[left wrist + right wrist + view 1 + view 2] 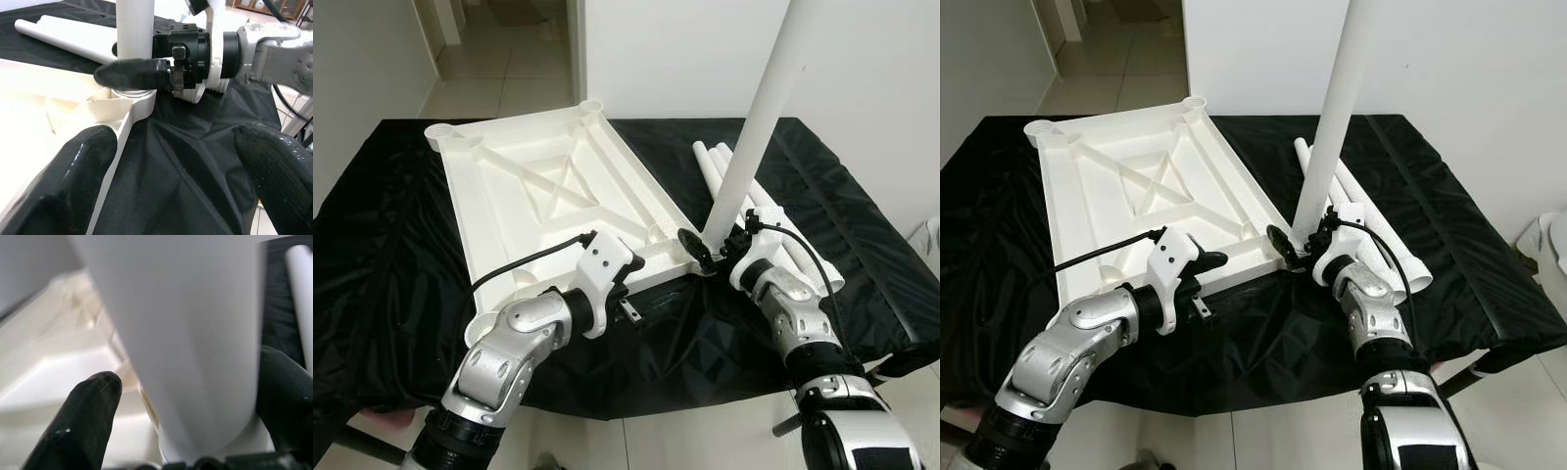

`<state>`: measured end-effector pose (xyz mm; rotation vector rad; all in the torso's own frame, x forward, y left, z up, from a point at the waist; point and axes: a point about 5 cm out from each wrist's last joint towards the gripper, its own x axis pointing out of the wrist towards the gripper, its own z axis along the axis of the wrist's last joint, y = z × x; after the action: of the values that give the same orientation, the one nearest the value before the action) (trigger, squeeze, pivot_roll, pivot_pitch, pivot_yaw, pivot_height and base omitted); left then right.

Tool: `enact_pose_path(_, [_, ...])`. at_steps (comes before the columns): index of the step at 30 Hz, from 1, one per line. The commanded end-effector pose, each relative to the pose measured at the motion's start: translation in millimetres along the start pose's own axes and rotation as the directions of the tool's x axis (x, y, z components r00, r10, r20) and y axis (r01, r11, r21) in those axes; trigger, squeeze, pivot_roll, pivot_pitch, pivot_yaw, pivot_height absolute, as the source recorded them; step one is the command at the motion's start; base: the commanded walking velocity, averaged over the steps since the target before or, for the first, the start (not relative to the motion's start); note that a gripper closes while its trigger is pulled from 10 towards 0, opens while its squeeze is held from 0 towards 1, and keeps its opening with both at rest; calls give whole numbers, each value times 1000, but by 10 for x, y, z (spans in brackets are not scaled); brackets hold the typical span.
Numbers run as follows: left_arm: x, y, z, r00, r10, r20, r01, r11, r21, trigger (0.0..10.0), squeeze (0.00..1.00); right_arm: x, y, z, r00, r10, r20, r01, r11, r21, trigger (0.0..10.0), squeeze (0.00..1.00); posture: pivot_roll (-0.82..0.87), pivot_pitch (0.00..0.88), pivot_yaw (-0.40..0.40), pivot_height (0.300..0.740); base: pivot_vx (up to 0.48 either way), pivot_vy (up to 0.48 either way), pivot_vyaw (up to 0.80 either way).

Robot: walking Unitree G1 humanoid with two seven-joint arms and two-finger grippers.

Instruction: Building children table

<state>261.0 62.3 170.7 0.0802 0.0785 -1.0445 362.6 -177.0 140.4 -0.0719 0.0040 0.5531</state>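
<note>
I see a black crinkled cloth (391, 294) spread over the whole work surface, and I place everything else from the white plastic children's tabletop (538, 211) that lies upside down on it, ribbed underside facing up, with round leg sockets at its corners. The tabletop sits toward the robot's left half of the cloth, its long side running away from me at a slant.

At the tabletop's near corner on the robot's right, a long white plastic tube leg (759, 122) stands in the socket, leaning a little to the right as it rises out of the top of the head views. On the cloth just to the right of that corner lie several spare white tube legs (773, 220), side by side and pointing away.

My right gripper (713, 247) is at the base of the standing leg, just above the socket, its two black fingers (80, 418) open around the tube, one on each side. My left gripper (641, 299) hovers at the tabletop's near edge, just left of that same corner, pointing toward the leg; its fingers (73, 181) are spread wide with nothing between them but cloth and the tabletop's rim.
</note>
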Motion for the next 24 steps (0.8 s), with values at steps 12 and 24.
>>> enact_pose_path(12, [-33,-6,12,1000,10,-4,-10,1000,3,10000,0,147,-10,68,997,47,-56,-51,996,-75,10000,0,-9,17,-1,740,0,0,0])
enact_pose_path(24, [-59,15,27,1000,30,-2,-30,1000,-1,10000,0,84,-49,-87,993,32,-115,-37,998,-44,0,0,-1,39,6,740,0,0,0])
